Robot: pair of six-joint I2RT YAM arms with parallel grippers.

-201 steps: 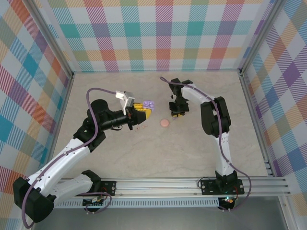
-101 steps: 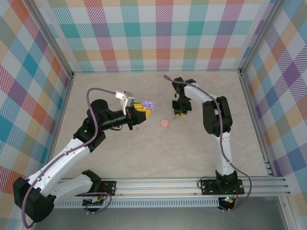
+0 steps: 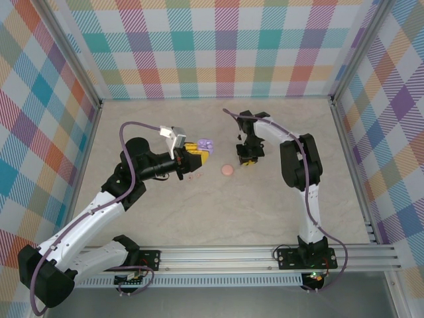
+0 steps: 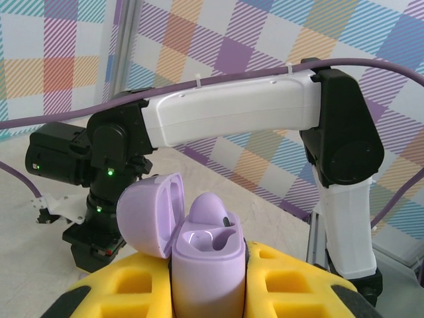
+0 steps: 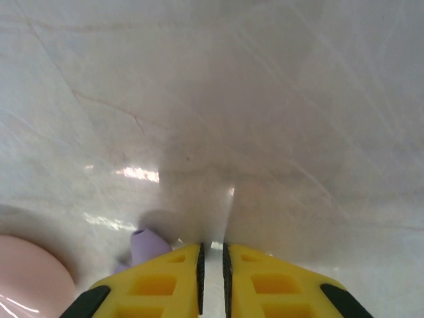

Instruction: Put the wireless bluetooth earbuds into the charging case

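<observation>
Pickup step: my left end effector grips the open case; right end effector, closed beside an earbud, likely needs regrasping.

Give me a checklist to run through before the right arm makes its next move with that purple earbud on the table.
1. Case gripped: ok. The left gripper clamps the purple case.
2. Lid open: ok. The lid is swung back.
3. Room in the case: ok, it seems. A seated earbud fills one socket; the nearer socket looks empty.
4. Earbud in grasp: not ok. The right gripper is shut, and the loose purple earbud lies on the table beside its fingers, not between them.
5. Pink disc clear: ok. It lies apart from the fingers.
</observation>
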